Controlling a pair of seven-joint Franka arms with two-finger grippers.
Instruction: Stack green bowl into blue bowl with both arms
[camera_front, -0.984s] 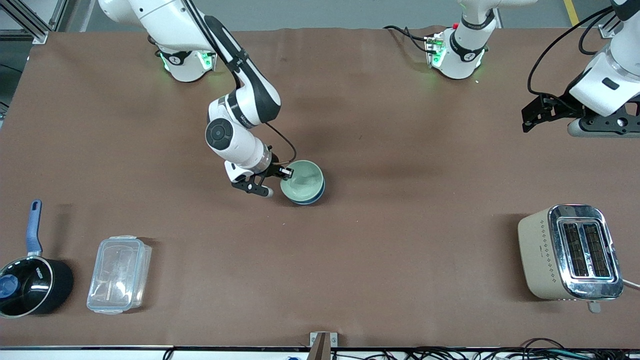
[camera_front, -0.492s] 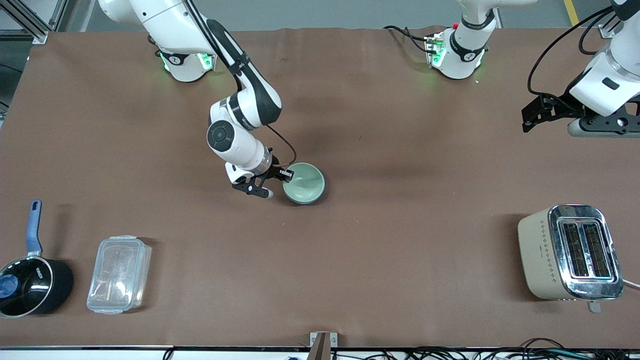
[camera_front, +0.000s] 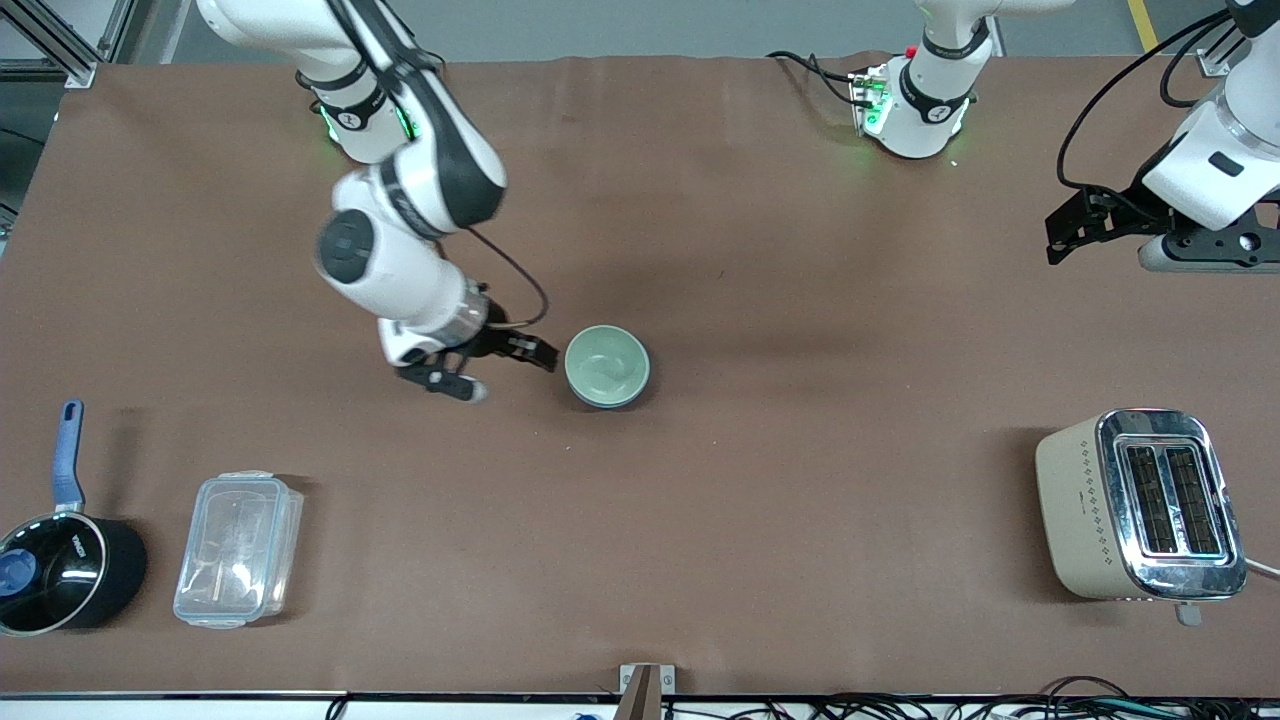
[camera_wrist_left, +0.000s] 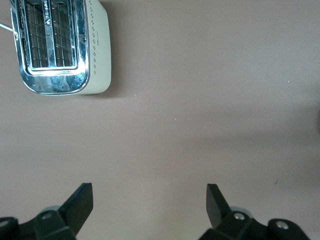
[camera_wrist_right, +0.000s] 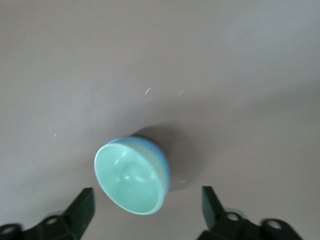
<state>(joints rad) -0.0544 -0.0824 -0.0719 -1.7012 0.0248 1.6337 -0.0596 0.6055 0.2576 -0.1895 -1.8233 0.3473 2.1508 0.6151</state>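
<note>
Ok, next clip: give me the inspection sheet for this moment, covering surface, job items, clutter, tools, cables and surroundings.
Surface: brown table, no spills seen.
Job's things: green bowl sits nested in the blue bowl, mid-table; only the blue rim shows.
Clutter: toaster toward the left arm's end; saucepan and clear box toward the right arm's end.
Tools: right tool open, empty, beside the bowls, not touching. Left tool open, empty, over bare table near the toaster; that arm waits.
Cables: black cable along the left arm; a tangle below the table's near edge.
Surroundings: metal frame at one corner; grey floor with a yellow stripe beyond the far edge.
</note>
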